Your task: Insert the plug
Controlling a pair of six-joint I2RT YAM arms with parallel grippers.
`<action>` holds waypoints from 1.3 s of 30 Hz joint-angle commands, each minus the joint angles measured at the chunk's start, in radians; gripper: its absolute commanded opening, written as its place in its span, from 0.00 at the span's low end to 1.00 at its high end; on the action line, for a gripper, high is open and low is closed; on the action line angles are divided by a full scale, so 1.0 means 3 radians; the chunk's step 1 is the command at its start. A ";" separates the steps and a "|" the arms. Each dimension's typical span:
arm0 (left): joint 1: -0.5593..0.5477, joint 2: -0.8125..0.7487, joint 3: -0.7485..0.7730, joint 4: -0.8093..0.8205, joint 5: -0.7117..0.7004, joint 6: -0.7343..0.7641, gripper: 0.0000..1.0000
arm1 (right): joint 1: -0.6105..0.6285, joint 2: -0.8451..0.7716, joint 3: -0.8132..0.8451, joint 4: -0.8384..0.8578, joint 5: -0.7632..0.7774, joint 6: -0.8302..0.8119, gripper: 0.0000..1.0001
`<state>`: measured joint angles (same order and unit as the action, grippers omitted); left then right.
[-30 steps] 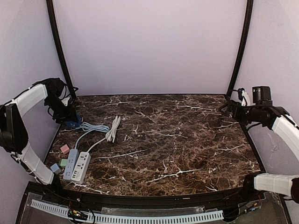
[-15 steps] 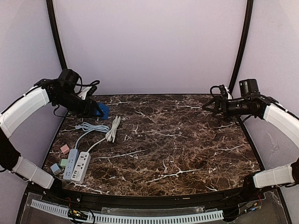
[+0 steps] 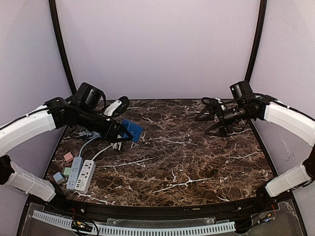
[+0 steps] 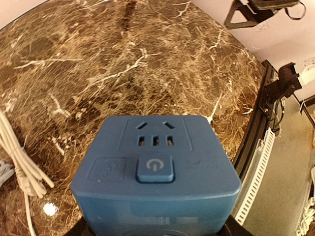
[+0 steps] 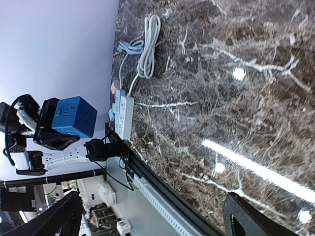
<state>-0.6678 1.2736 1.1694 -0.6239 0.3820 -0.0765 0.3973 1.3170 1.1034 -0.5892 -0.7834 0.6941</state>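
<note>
Far left on the dark marble worktop [image 3: 187, 162], the white power strip [image 3: 85, 176] lies flat near the front edge, and it's our marker. Touching its left side is a grey-blue power strip [image 3: 75, 173]. Further left sit three small blocks. The green adapter [image 3: 67, 171] is against the grey-blue strip, the pink adapter [image 3: 68, 157] is just behind it, and the pale blue adapter [image 3: 58, 177] is nearest the corner.

From the far ends of the strips, a white cord [image 3: 101, 152] and a pale blue cord [image 3: 87, 143] run back under the left arm. Part of the coiled white bundle [image 3: 117, 144] shows there.

Now the action: beyond the white strip and to its right, the left pincer [image 3: 122, 132] is clamped on the blue cube plug [image 3: 133, 130]. It holds the plug in the air, well apart from the strip. The left wrist view fills with that cube [image 4: 155, 167], showing socket slots and a power button on its upper face. Its prongs cannot be seen.

Far to the right of the strip, above the back right of the worktop, the right pincer [image 3: 211, 119] has its fingers spread wide and holds nothing. Its own camera shows the dark fingertips [image 5: 54, 221] well apart, looking back across the marble at the cube [image 5: 74, 117] and the white strip [image 5: 125, 115].
</note>
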 commanded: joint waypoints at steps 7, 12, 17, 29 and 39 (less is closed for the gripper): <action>-0.0711 0.0511 0.0356 0.0308 -0.0128 0.0234 0.01 | 0.0449 0.0287 0.0242 -0.0225 -0.0317 0.0627 0.99; -0.0956 0.0811 0.0591 0.0378 -0.0209 0.0218 0.01 | 0.0591 0.0400 0.0246 -0.0220 -0.0428 0.0738 0.99; -0.1099 0.1072 0.0792 0.0414 -0.0153 0.0175 0.01 | 0.0694 0.0483 0.0234 -0.0227 -0.0514 0.0786 0.98; -0.1214 0.1403 0.1026 0.0376 0.0074 0.0033 0.01 | 0.0954 0.0648 0.0284 -0.0232 -0.0582 0.0827 0.96; -0.1260 0.1511 0.1097 0.0362 0.0180 -0.0079 0.01 | 0.1068 0.0762 0.0357 -0.0230 -0.0593 0.0766 0.95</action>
<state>-1.0367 1.7271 1.4605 -0.5236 0.4023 -0.0814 0.6941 1.5291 1.1835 -0.6598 -0.9470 0.9363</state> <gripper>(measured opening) 0.584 0.964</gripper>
